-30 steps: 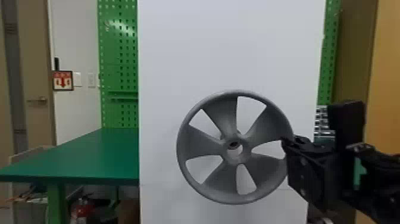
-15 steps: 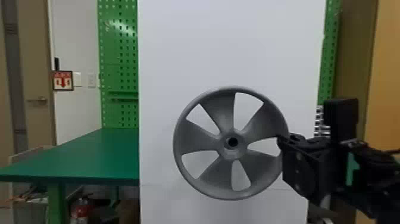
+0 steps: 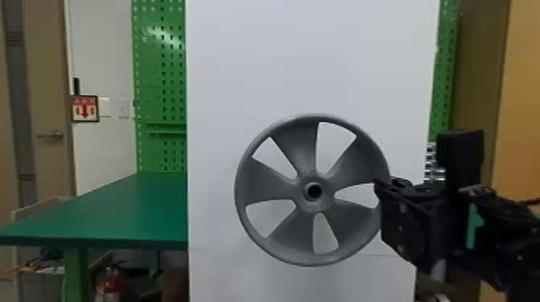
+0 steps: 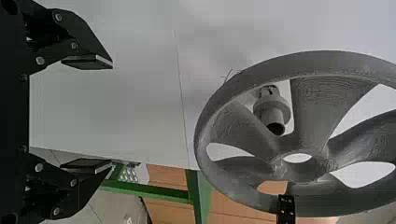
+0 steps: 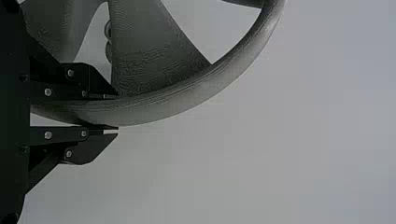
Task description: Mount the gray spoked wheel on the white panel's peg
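I hold the five-spoked gray wheel point(image 3: 277, 188) upright by its rim in my right gripper point(image 3: 381, 188), facing the upright white panel point(image 3: 313, 60), whose stepped gray peg point(image 4: 272, 111) stands, seemingly, just behind it, outside the hub.

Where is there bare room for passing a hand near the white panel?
On the white panel: above the gray wheel, and between it and the green table. Crowded: the wheel's right rim, held by the right gripper.

A workshop or technical lab, by the look of it: in the head view a green perforated tool panel point(image 3: 152, 100) stands at ten o'clock, a green workbench point(image 3: 120, 209) at eight, a red fire extinguisher point(image 3: 112, 283) between seven and eight
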Motion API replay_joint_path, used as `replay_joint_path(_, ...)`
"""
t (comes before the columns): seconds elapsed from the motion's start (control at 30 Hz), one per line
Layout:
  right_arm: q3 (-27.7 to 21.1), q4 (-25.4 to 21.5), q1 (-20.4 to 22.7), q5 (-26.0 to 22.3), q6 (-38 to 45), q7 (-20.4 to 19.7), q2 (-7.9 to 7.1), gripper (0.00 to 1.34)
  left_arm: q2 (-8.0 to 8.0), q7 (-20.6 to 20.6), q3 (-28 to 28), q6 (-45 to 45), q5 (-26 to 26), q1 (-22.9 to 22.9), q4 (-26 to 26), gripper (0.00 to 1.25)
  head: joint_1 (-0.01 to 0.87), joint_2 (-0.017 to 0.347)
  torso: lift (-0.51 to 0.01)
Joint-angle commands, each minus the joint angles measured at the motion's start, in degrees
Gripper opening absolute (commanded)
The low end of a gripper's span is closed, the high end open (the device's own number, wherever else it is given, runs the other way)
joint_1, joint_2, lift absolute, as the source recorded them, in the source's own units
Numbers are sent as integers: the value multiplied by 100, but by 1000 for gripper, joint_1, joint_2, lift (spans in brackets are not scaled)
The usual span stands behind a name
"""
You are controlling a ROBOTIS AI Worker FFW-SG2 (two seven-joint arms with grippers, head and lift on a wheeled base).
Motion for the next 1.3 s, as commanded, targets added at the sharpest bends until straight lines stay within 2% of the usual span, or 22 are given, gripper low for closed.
replay_joint_path(0.0,0,1,-14,4,-2,-3,-15,114,1,0,-3,0,0,-2,0,752,123,-8,-397)
replay_joint_path(0.4,-35,89,-23,-5,-81,-38,-15,114,1,0,-11,0,-9,-10,0,752,123,-8,-397)
replay_joint_path(1.27,-61,871,-278,-32,-494,-56,-59,114,18,0,-47,0,0,-19,0,752,123,-8,-397)
